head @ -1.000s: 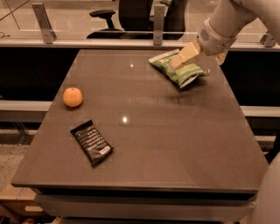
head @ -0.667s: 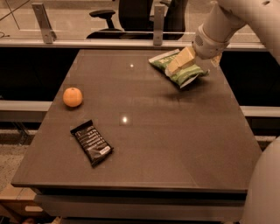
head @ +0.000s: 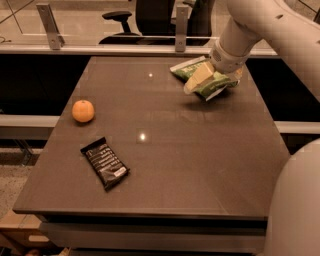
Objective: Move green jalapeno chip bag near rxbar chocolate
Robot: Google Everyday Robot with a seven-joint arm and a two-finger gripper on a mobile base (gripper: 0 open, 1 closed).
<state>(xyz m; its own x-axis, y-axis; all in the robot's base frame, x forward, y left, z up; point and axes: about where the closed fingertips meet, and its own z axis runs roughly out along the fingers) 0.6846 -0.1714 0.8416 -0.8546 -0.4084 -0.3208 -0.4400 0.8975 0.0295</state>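
Observation:
The green jalapeno chip bag (head: 217, 84) is at the far right of the dark table (head: 200, 165), tilted, with a shadow under it. My gripper (head: 202, 80) is on the bag, with one tan finger (head: 196, 79) lying across its top, and is open. The arm comes in from the upper right. The rxbar chocolate (head: 105, 162) is a black bar with white text. It lies flat near the front left of the table, far from the bag.
A round orange fruit (head: 83, 110) sits at the left side of the table. A rail with metal posts (head: 49, 25) and office chairs (head: 150, 15) stand behind the table. My own body (head: 295, 210) fills the lower right corner.
My arm has swung a little to the left and the gripper has settled lower on the bag. The bag has stayed in about the same spot. The bar and the orange have not moved.

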